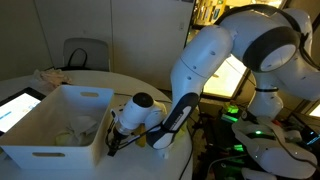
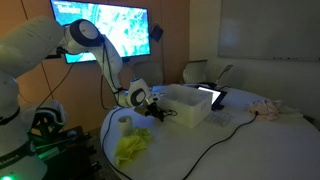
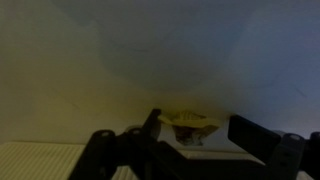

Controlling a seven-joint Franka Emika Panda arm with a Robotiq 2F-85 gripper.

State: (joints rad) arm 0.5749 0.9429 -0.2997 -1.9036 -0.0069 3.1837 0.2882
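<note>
Dimly lit, the room holds one round white tabletop [image 1: 125,82], with a few chairs behind it at 12 o'clock and one big wall screen [image 2: 100,28] glowing. On the tabletop I count one white bin [image 1: 60,125], one lit tablet [image 2: 212,97], two dark cables [image 2: 215,143] and two cloths: a yellow cloth [image 2: 130,150] at 6 o'clock and a pale cloth [image 2: 270,110] at 3. One arm [image 1: 215,55] reaches low, just beside the bin's outer wall. In the wrist view the jaws stand apart, unclamped, with one small yellowish thing [image 3: 190,123] between them at 6 o'clock; a pale wall fills the view behind it.
</note>
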